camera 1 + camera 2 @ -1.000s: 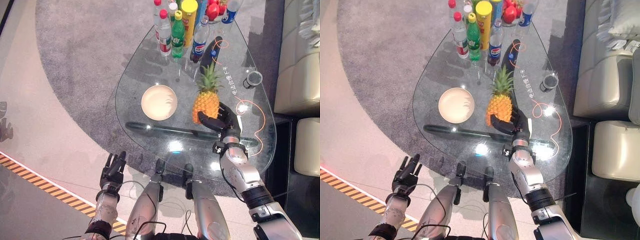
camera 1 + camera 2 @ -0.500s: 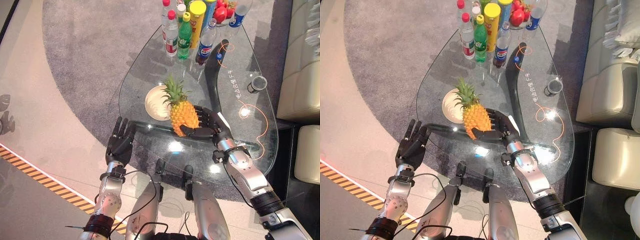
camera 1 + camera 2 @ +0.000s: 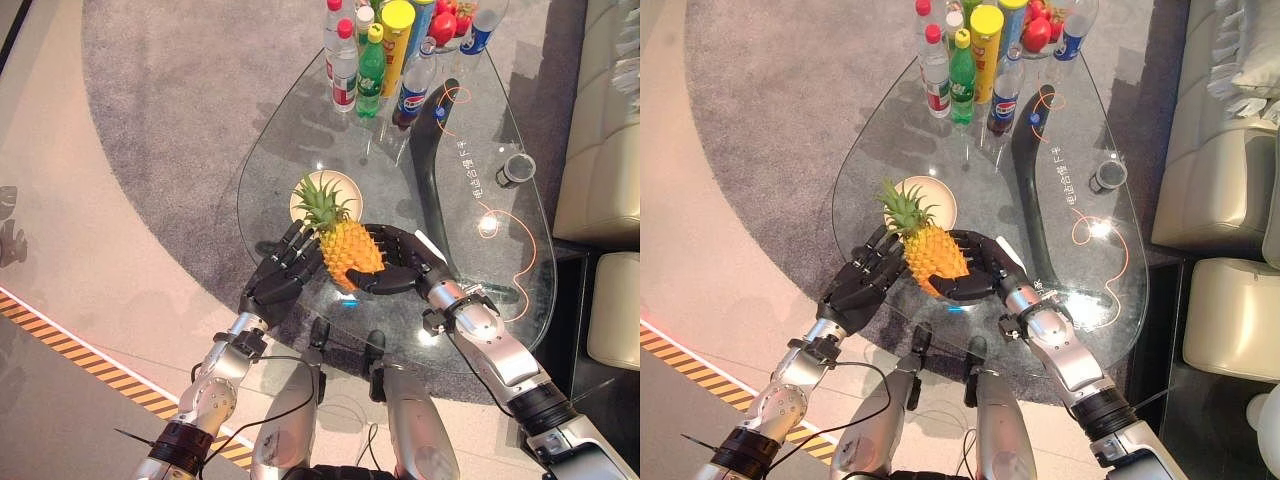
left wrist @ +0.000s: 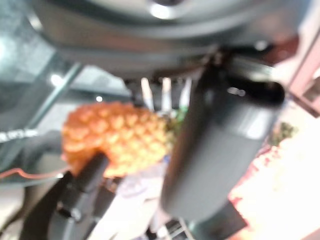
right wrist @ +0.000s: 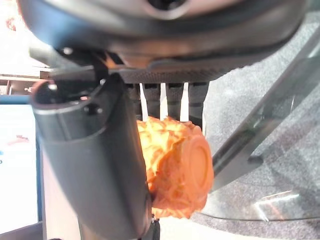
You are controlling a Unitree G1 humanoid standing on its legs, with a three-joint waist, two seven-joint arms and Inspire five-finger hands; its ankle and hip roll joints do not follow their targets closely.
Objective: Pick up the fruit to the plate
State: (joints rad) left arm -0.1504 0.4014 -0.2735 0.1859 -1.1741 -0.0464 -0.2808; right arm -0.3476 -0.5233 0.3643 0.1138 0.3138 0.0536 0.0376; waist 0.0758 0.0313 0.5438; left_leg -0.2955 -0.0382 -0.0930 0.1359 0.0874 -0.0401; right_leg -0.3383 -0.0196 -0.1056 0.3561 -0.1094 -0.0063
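The glass worktop point(image 3: 300, 130) stretches out in front of me, with a cluster of bottles point(image 3: 372, 50) at its far end and a small dark cup point(image 3: 513, 169) off toward my right. The pale plate point(image 3: 305, 190) sits on the glass just beyond my hands. I have the pineapple point(image 3: 345, 248) off the worktop, tilted, its leafy crown reaching over the plate's near edge. My right hand point(image 3: 400, 272) has its fingers and thumb curled round the fruit's body. My left hand point(image 3: 275, 280) lies with straight fingers against the pineapple's other side, bracing it. So I judge the pickup done and the carry nearly over; what is left is to pass the fruit to my left hand, bring it fully over the plate, set it down and let go.
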